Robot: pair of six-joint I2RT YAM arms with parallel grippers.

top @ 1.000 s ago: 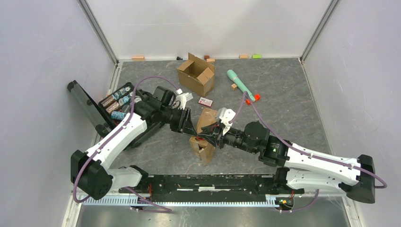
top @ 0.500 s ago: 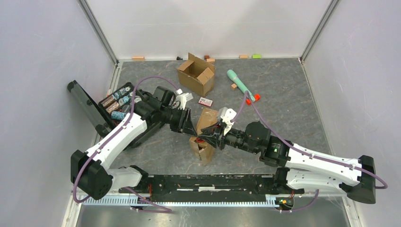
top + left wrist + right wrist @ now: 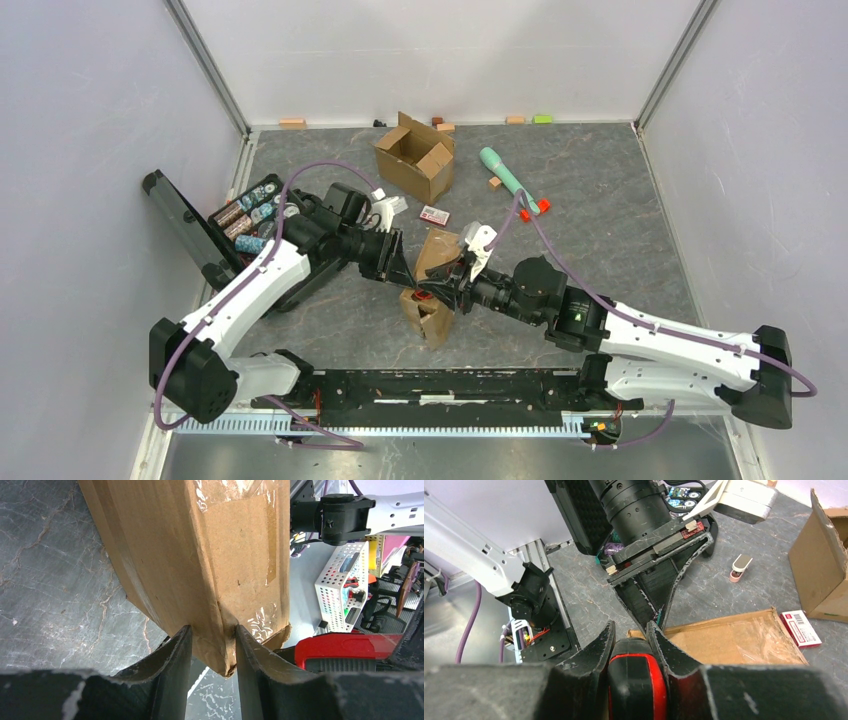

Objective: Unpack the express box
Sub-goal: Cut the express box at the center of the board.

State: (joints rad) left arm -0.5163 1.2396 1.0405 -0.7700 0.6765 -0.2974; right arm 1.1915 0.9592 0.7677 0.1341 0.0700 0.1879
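express box (image 3: pixel 428 312): brown cardboard, middle of the bench (image 3: pixel 620 220), between the two arms; clear tape over the seams
box writing: none readable on the faces shown, only shiny tape and creases
left tool (image 3: pixel 212 635): pinching a corner edge of the express box, cardboard squeezed between both fingers
right tool (image 3: pixel 630 630): clamped on a red-and-black object (image 3: pixel 636 680), fingertips right at the box edge, facing the left tool
red-and-black object writing: none visible
open carton (image 3: pixel 415 157): far side of bench, flaps up, plain brown, no print readable
red-white packet (image 3: pixel 800 627): flat on bench between open carton and express box; label with dark printed lines, too small to read
teal stick (image 3: pixel 507 172): lying right of the open carton, no lettering visible
black case (image 3: pixel 243 222): lid open, left side behind the left arm; holds cylinders with colored labels, text not legible
bench surface: grey marbled top
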